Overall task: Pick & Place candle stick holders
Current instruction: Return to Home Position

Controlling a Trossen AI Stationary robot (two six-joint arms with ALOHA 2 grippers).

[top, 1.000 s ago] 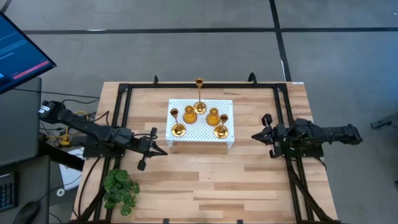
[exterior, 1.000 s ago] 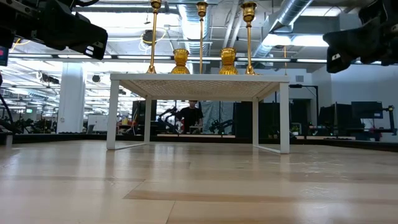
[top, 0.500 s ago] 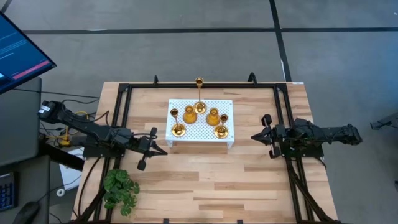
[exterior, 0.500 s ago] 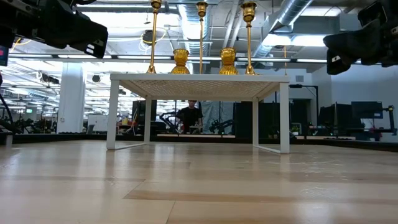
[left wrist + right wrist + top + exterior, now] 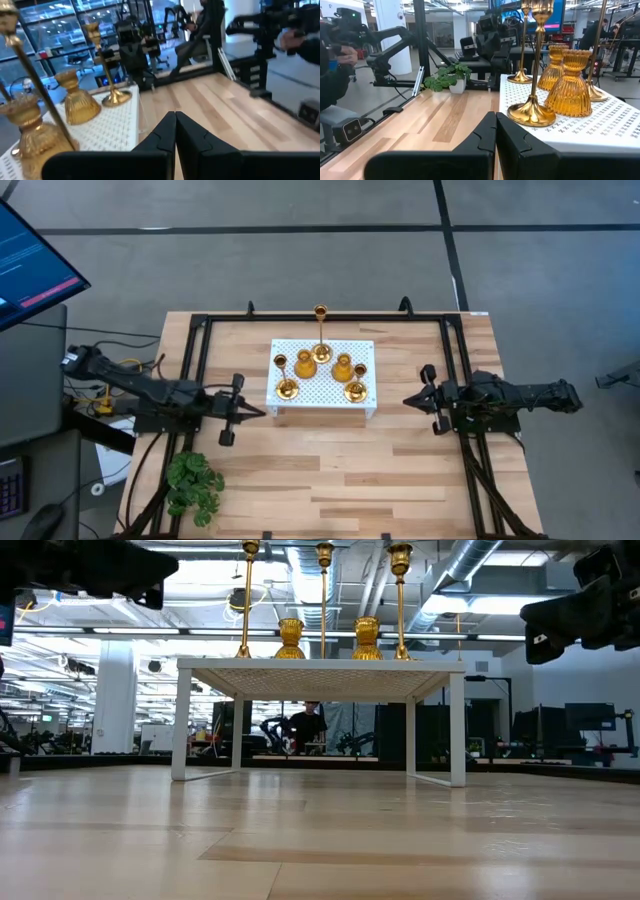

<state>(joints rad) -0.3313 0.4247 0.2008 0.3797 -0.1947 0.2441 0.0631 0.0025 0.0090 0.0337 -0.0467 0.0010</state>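
Note:
Several shiny gold candle stick holders stand by their round bases on a white perforated board (image 5: pixel 322 395) at the table's middle. The tallest (image 5: pixel 320 330) is at the board's far edge. Two squat ribbed ones (image 5: pixel 305 364) (image 5: pixel 343 367) stand in the middle, and two with stems (image 5: pixel 286 383) (image 5: pixel 356 387) stand nearer. In the low view the holders (image 5: pixel 323 600) show on top of the board. My left gripper (image 5: pixel 262 413) hangs shut and empty left of the board; it also shows in its wrist view (image 5: pixel 175 120). My right gripper (image 5: pixel 408 399) hangs shut and empty right of the board; it also shows in its wrist view (image 5: pixel 495 120).
A green leafy plant (image 5: pixel 195 485) sits at the table's near left corner. A black frame (image 5: pixel 200 320) runs along the table's edges. A monitor (image 5: pixel 30 265) stands off the table's left. Bare wood lies between the board and the near edge (image 5: pixel 330 480).
My left gripper has risen and drawn back a little toward the table's left edge, staying shut. The holders and the board have kept still.

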